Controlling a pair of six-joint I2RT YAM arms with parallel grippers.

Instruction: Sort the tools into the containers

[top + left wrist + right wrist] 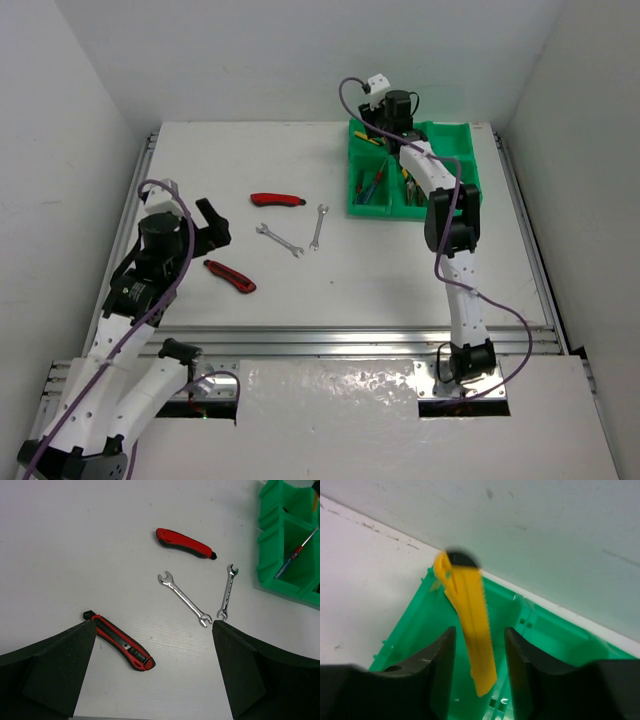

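Note:
My right gripper (480,630) hangs over the back-left compartment of the green tray (415,625), jaws open. A yellow utility knife (472,625) stands blurred between the fingers, with a gap on each side and its black end at the far corner. In the top view this gripper (377,130) is at the tray's (450,150) back left. My left gripper (153,623) is open and empty above the table. A red utility knife (122,642) lies by its left finger; two silver wrenches (183,599) (226,592) and another red knife (184,543) lie beyond.
A red-handled screwdriver (296,552) lies in a front compartment of the tray (287,535); several more tools (372,187) lie in the next compartment to the right. White walls close the table at back and both sides. A metal rail (330,340) runs along the near edge.

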